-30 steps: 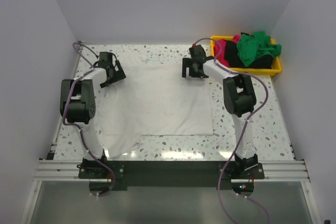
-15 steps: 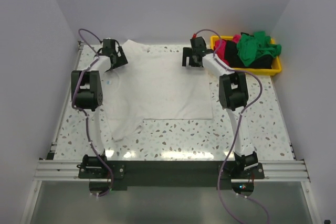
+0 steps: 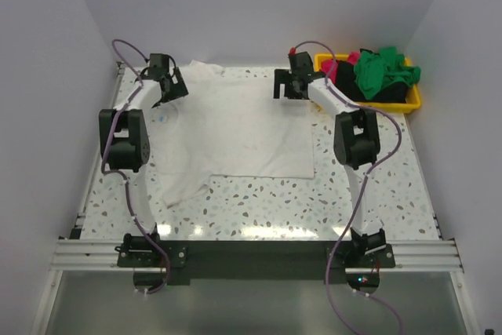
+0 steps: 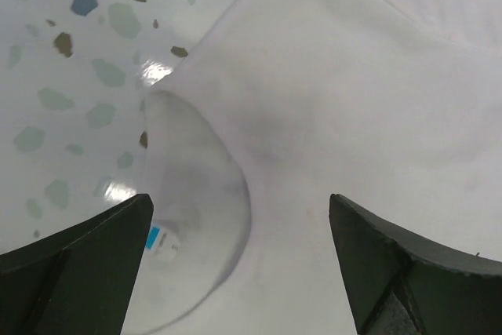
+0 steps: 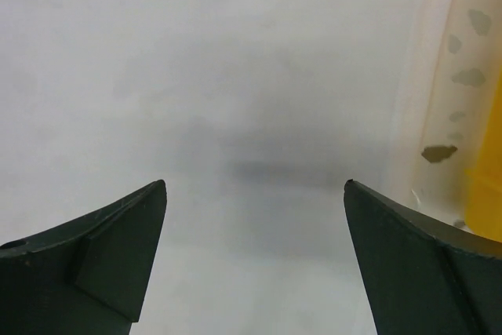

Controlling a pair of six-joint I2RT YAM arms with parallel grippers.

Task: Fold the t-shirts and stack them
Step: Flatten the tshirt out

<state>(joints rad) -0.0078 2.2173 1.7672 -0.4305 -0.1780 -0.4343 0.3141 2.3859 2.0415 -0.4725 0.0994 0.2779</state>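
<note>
Top external view: a large plain white cloth t-shirt (image 3: pixel 235 135) lies spread on the white speckled table (image 3: pixel 259 202), left of centre and mostly flat. Its right edge runs straight. Its near-left part trails toward the near edge in soft rumples, and the far-left corner is bunched a little. The left gripper (image 3: pixel 168 86) sits low over the shirt's far-left part and the right gripper (image 3: pixel 289 84) over its far-right part — both above white cloth, well apart from each other.

A yellow plastic bin (image 3: pixel 384 106) stands at the far right corner of the table, just beside the right arm. Heaped in it, all crumpled: a bright green t-shirt (image 3: pixel 380 72) on top, a magenta-pink t-shirt (image 3: pixel 337 82) at the left end, and a black t-shirt (image 3: pixel 388 97) underneath along the near side.

Left wrist view: the dark left fingers (image 4: pixel 86 264) stand spread wide with nothing pinched between them; white cloth lies below the gap. The neck opening (image 4: pixel 196 217) shows there, with a small blue label (image 4: pixel 159 238) inside it. Bare table appears at the upper left, past the shirt's edge.

Right wrist view: the right fingers (image 5: pixel 102 256) are likewise spread wide, nothing pinched. Smooth white cloth fills the view beneath them. At the right edge there is a strip of table and a sliver of the yellow bin. Whether either gripper's tips touch the cloth — cannot tell.
</note>
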